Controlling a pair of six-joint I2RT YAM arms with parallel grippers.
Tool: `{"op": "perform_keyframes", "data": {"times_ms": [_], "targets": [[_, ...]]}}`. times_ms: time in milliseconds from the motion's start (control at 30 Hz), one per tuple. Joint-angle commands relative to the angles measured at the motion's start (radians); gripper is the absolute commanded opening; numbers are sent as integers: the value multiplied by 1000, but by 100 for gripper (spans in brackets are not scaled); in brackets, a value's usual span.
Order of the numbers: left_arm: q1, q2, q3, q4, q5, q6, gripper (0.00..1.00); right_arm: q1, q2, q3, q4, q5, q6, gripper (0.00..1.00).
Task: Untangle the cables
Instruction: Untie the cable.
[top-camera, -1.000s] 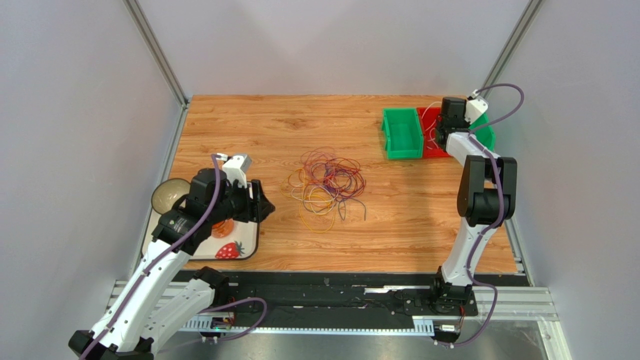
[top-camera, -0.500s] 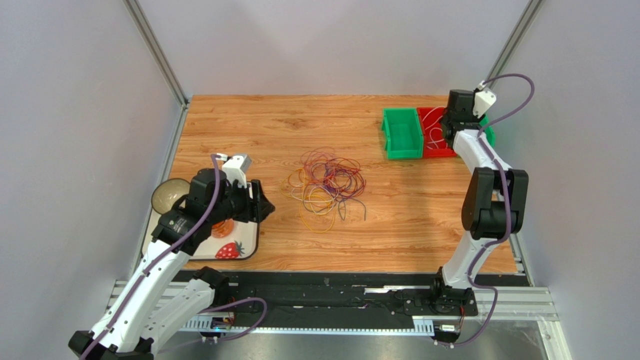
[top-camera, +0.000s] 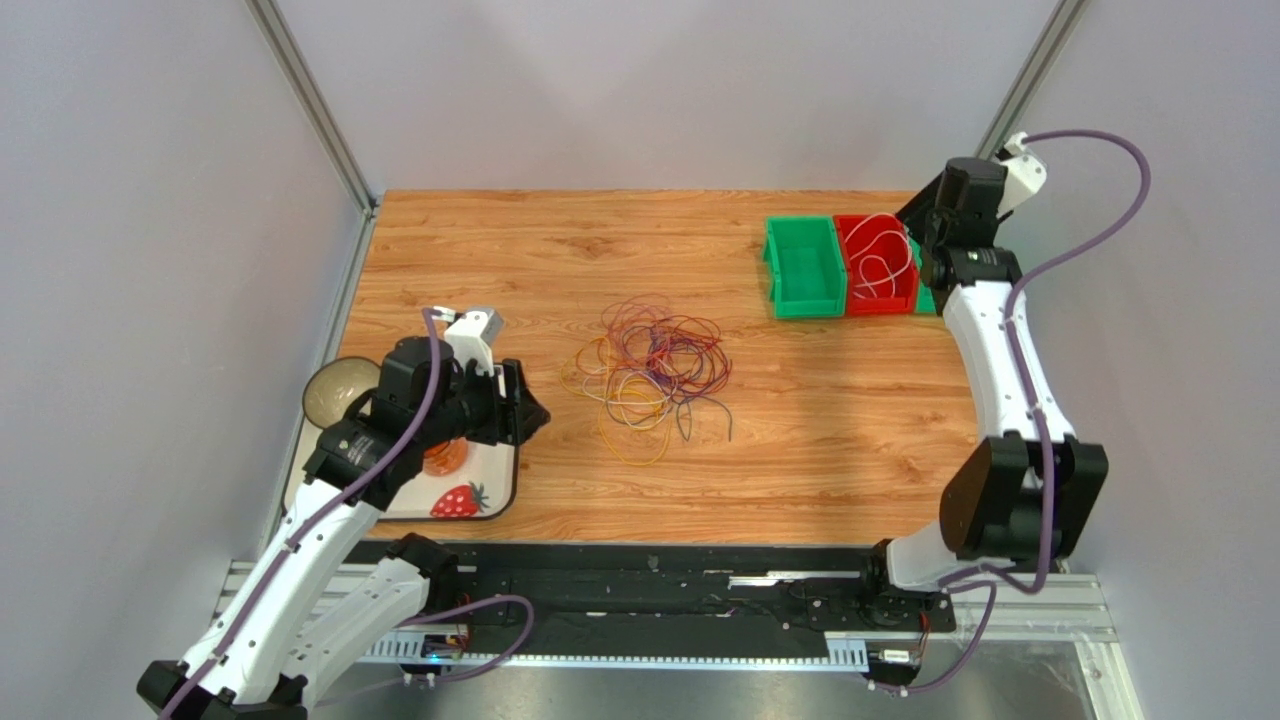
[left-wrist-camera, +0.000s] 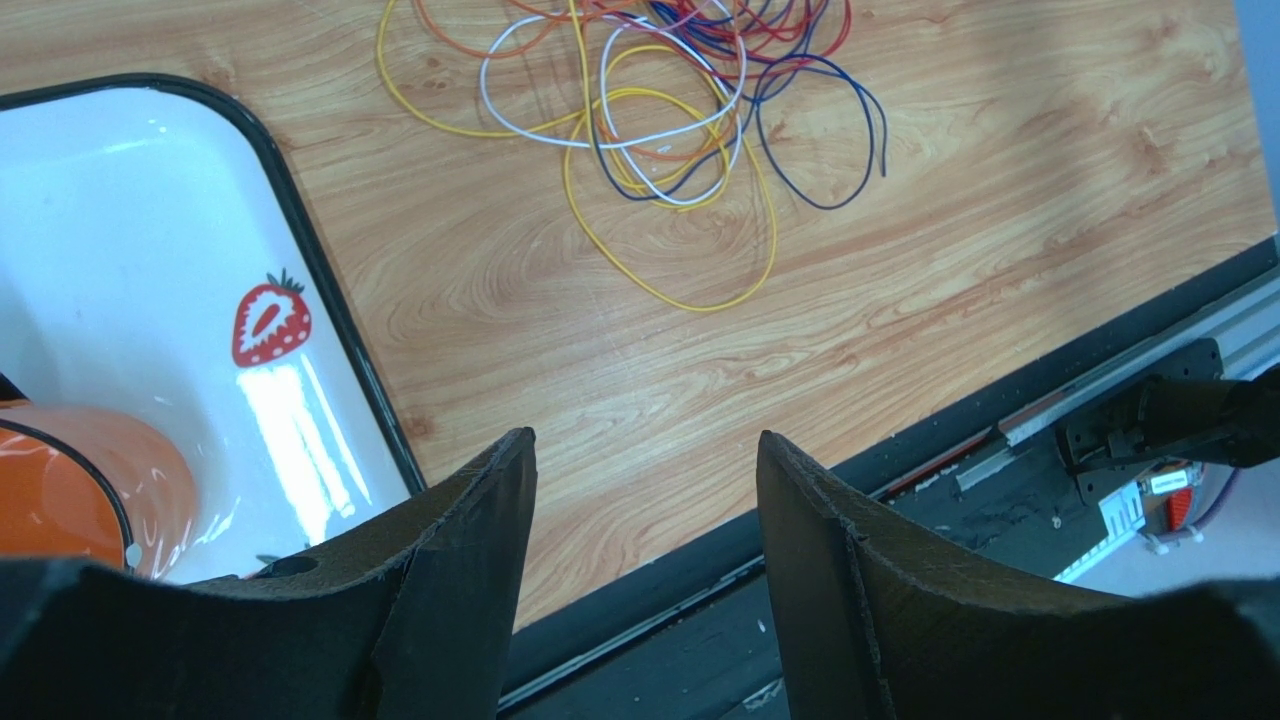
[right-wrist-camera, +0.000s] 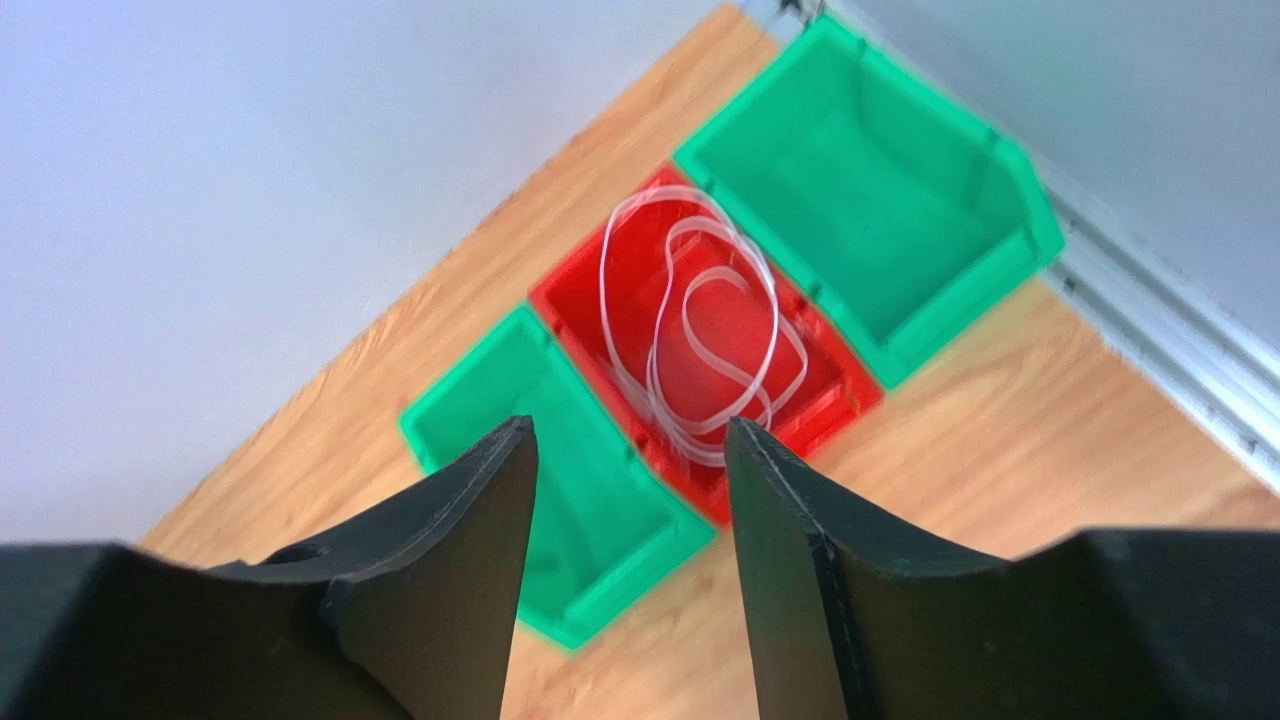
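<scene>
The cables (top-camera: 655, 365) lie as a loose tangle of yellow, white, red, purple and dark loops in the middle of the wooden table, and show again at the top of the left wrist view (left-wrist-camera: 661, 105). One white cable (top-camera: 884, 263) (right-wrist-camera: 706, 323) lies coiled in the red bin (top-camera: 876, 308) (right-wrist-camera: 574, 305). My right gripper (top-camera: 912, 215) (right-wrist-camera: 628, 425) hangs open and empty above and just right of that bin. Left of the tangle, my left gripper (top-camera: 531, 410) (left-wrist-camera: 643, 438) stands open and empty over bare wood.
A green bin (top-camera: 806, 270) (right-wrist-camera: 571, 480) stands left of the red one and another green bin (top-camera: 923, 299) (right-wrist-camera: 887, 195) right of it, by the back right wall. A white strawberry tray (top-camera: 478, 498) (left-wrist-camera: 135, 270) and a bowl (top-camera: 338, 387) sit under the left arm.
My right gripper has opened, leaving the white cable in the red bin, and has risen and swung back to the right. The left arm has not moved.
</scene>
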Motion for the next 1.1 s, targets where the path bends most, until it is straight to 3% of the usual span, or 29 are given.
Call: {"op": "perform_keyframes", "data": {"times_ms": [0, 167, 500, 767, 1067], "targets": [[0, 21, -3, 34, 12, -11, 64, 22, -149, -146, -55, -160, 85, 54], [-3, 74, -50, 155, 59, -93, 60, 116, -303, -294, -70, -262, 137, 54], [-89, 346, 33, 301, -73, -152, 56, 332, -514, -558, -89, -240, 224, 54], [-104, 619, 158, 370, -171, -202, 56, 527, -532, -719, -15, -164, 286, 52], [-104, 886, 303, 386, -175, -203, 55, 533, -468, -766, 56, -139, 253, 52]]}}
